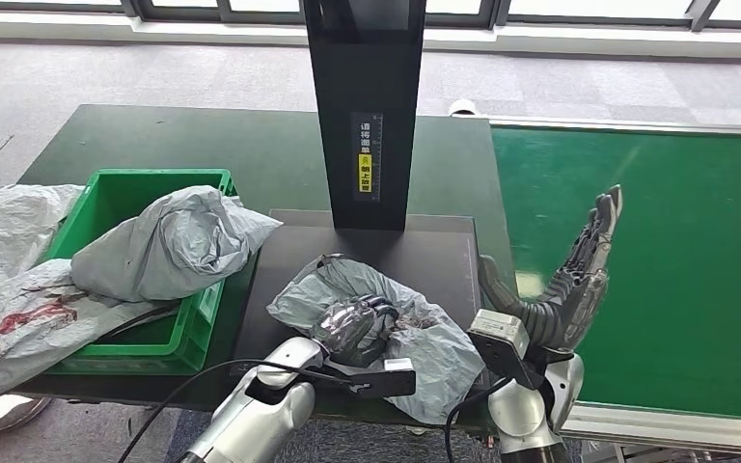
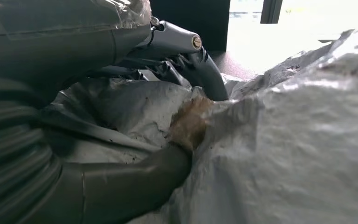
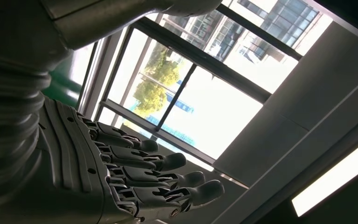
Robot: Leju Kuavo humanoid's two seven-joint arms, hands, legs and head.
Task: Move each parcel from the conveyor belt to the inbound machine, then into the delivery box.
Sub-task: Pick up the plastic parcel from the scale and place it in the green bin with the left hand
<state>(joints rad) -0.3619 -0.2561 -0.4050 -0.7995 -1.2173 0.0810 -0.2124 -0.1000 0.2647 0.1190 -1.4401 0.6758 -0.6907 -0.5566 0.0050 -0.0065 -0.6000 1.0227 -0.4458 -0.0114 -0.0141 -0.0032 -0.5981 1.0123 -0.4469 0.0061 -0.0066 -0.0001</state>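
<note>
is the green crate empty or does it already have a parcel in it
Not empty: a crumpled grey parcel lies in the green crate, bulging over its rim.

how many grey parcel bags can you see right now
3: one parcel on the black machine platform under the left hand, one in the green box, one draped beside it. Others may be hidden.

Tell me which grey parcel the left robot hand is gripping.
The grey parcel on the black scanner platform, under the left robot hand; the other grey parcel lies in the green crate.
</note>
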